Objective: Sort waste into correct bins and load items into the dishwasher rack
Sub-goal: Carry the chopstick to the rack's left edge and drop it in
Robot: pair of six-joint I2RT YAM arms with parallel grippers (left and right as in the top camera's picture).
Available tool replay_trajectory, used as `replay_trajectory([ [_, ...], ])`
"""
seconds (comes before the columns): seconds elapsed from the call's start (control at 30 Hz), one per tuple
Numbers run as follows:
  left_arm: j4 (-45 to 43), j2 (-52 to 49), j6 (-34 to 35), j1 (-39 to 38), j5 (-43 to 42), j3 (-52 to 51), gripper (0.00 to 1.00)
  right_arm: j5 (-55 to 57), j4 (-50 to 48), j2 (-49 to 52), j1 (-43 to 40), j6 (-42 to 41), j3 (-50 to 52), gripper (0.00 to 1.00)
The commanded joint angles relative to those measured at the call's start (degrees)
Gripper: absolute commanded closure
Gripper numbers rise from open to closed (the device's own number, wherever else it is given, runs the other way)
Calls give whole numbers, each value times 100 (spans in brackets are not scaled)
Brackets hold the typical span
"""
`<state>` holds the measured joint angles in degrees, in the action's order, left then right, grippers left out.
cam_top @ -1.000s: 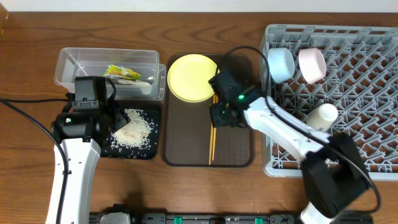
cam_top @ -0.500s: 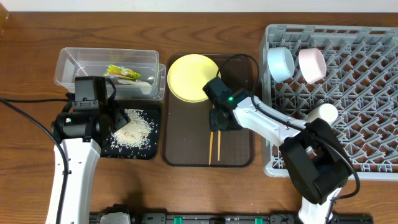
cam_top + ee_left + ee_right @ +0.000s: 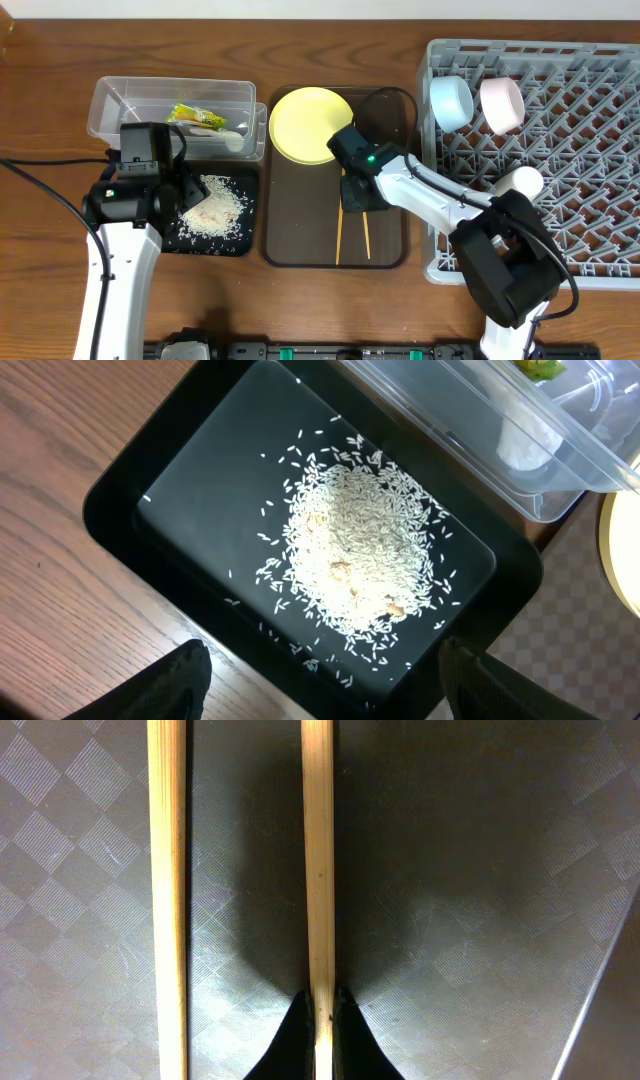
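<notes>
Two wooden chopsticks lie on the brown serving tray [image 3: 385, 240]. My right gripper [image 3: 320, 1005] is shut on one chopstick [image 3: 318, 870], while the other chopstick [image 3: 167, 890] lies loose to its left. In the overhead view the right gripper [image 3: 358, 192] sits just below the yellow plate [image 3: 310, 125]. My left gripper [image 3: 325, 690] hangs open over the near edge of the black tray [image 3: 200, 480], which holds the rice [image 3: 360, 550]. The green-and-yellow wrapper [image 3: 195, 117] lies in the clear tub [image 3: 120, 100]. A light blue bowl [image 3: 452, 103], a pale pink bowl [image 3: 502, 103] and a pale cup [image 3: 518, 184] stand in the grey rack [image 3: 580, 150].
The clear tub [image 3: 480, 420] overlaps the black tray's far edge. The serving tray lies between the black tray [image 3: 180, 240] and the rack. A black cable [image 3: 40, 185] trails over the table left of my left arm.
My right gripper moved left and lower over the chopsticks, then shut on one. That chopstick now lies apart from the other. The left arm has not moved.
</notes>
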<state>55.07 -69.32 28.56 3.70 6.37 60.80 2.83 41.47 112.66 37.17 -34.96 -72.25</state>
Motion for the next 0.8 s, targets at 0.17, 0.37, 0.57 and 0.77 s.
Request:
replay_trajectory([
  [0.17,-7,7,26,31,31,57,24,81,131,-866,-634,426,-9,99],
  [0.37,-9,7,26,31,31,57,24,85,284,-2096,-1252,1294,-7,99],
  [0.57,-7,7,26,31,31,57,24,389,1211,-2643,-1797,1585,-7,99],
  [0.77,-9,7,26,31,31,57,24,734,1604,-2586,-2076,1593,326,99],
])
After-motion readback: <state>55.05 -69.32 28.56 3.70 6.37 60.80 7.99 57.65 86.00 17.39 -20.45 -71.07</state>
